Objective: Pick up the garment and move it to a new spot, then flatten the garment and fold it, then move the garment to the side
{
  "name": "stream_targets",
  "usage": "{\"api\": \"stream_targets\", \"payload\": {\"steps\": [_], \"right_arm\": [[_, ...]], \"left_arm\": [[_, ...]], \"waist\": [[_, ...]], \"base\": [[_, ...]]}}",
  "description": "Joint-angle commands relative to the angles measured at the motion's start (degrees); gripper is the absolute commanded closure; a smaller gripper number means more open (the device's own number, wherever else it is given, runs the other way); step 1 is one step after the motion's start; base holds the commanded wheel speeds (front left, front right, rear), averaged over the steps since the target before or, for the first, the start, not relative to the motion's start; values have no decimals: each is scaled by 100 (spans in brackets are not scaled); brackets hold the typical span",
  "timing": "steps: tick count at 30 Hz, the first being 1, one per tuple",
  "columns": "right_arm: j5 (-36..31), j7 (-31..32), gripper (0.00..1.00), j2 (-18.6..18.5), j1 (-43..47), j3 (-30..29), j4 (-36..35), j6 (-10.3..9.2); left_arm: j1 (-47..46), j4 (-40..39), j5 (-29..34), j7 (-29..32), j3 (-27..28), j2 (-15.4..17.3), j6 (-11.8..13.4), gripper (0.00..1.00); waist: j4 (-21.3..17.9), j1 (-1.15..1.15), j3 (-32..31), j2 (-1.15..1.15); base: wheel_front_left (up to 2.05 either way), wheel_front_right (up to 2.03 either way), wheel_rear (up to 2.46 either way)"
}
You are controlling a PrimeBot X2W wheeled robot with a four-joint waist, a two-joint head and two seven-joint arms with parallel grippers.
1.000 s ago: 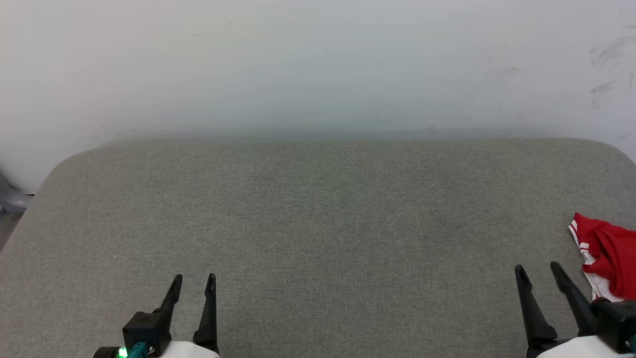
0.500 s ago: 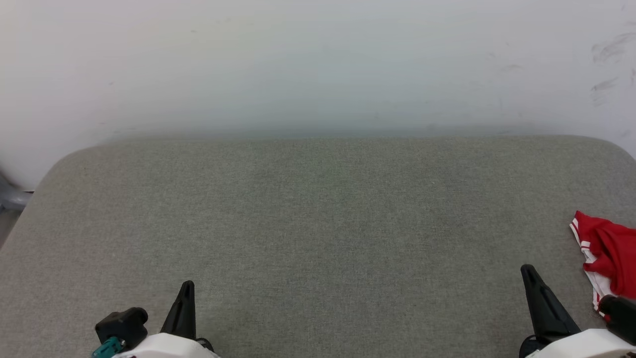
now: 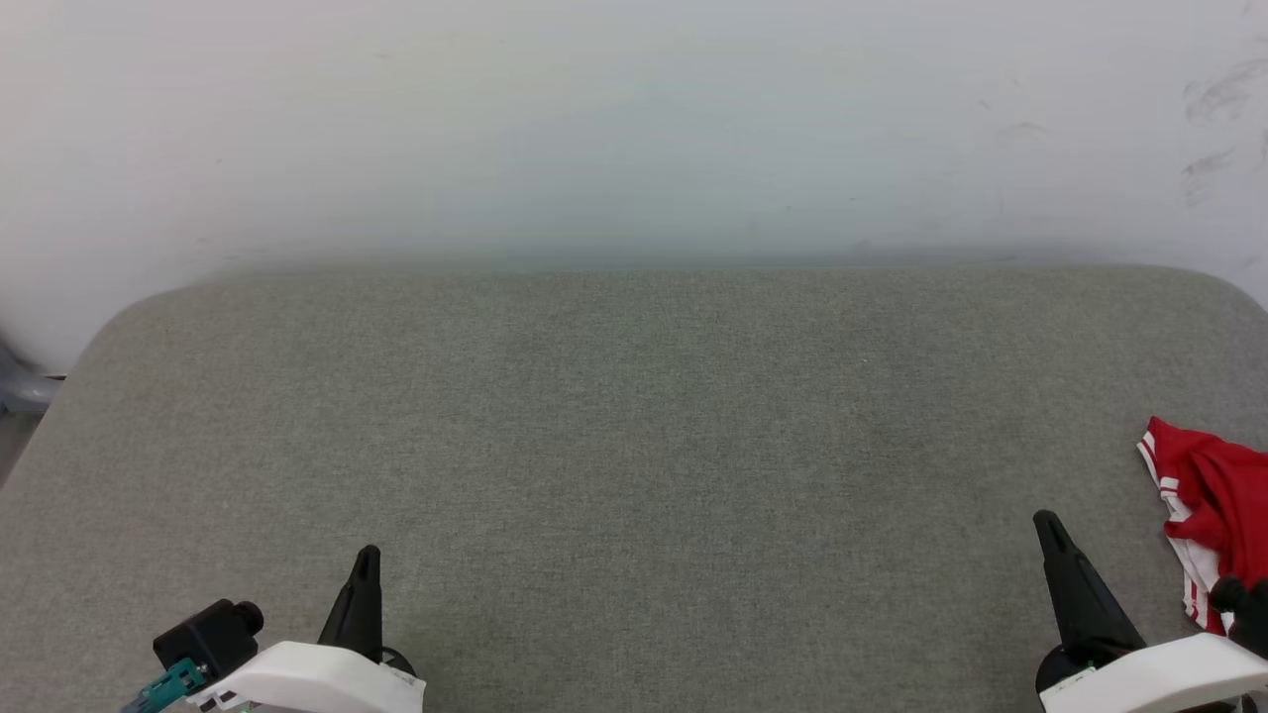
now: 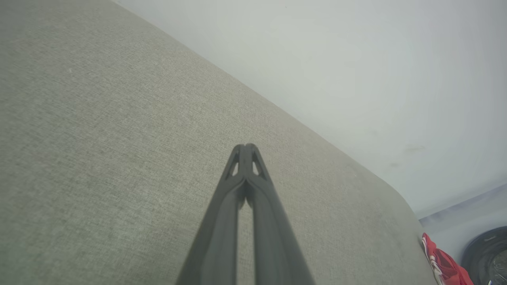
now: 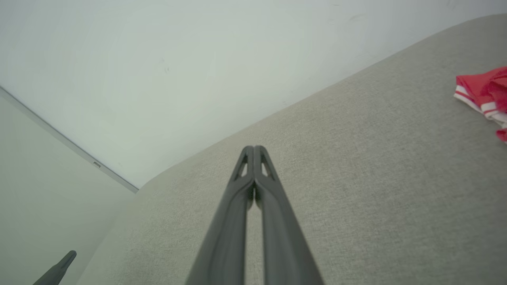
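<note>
Nearest, the left gripper (image 3: 366,569) and right gripper (image 3: 1052,535) hover with fingers pressed together, holding nothing. Just right of the right gripper, the red jersey (image 3: 1214,490) lies bunched at the right edge of the grey cushion (image 3: 634,426). It could be awaiting pickup or already set aside. Any grasp would first need the fingers opened.

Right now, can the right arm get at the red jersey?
Probably yes. The jersey lies bunched on the grey pad just to the right of the right claw, with nothing between them. The claw is shut and must open first.
</note>
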Motion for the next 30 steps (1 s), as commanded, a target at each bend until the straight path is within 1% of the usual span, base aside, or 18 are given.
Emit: {"api": "stream_targets", "payload": {"steps": [1,23,30], "right_arm": [[227,-25,100,-54,-183,8,-8,-1],[2024,5,100,-78,-560,5,545,-1],[2488,16,100,-78,-661,-3,691,-1]], "left_arm": [[-179,-53,-187,45,62,7,-40,100],[-388,43,-1775,477,389,-141,-275,100],[-446,71,-2193,591,477,-177,-337,100]], "waist": [[0,0,4,0],[-8,0,72,0],[-11,0,93,0]], "base": [[0,0,0],[0,0,0],[0,0,0]]}}
